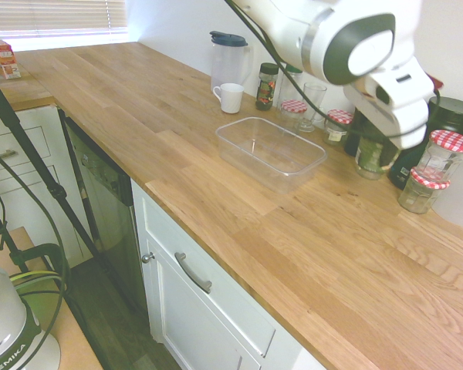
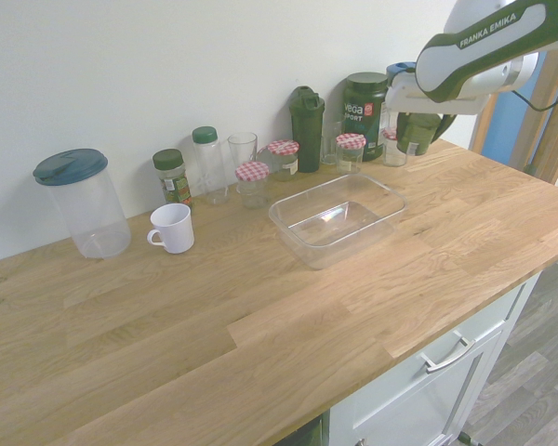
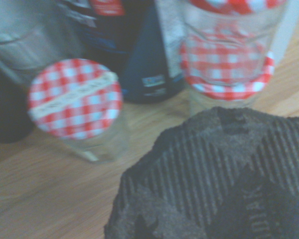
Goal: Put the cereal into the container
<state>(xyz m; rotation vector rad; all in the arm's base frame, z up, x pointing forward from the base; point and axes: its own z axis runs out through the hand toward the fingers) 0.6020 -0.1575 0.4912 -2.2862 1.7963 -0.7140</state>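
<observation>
Wooden countertop (image 1: 162, 146), white cabinets (image 1: 208, 308) below, pale wall (image 2: 214, 65).

The first exterior view looked down along the pale wooden countertop (image 1: 239, 231) from one end; the second faced the wall from the opposite side. Both covered the clear plastic rectangular tub (image 1: 270, 158). The wrist view looked down closely at red-checkered jar lids (image 3: 75, 98).

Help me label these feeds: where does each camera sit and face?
First exterior view: above the counter, looking down toward the blinds; arm upper right, base lower left.
Second exterior view: opposite side, looking down toward the wall; arm upper right.
Wrist view: on the wrist, close over checkered lids; no arm visible.
Both exteriors share the container and mug.
</observation>
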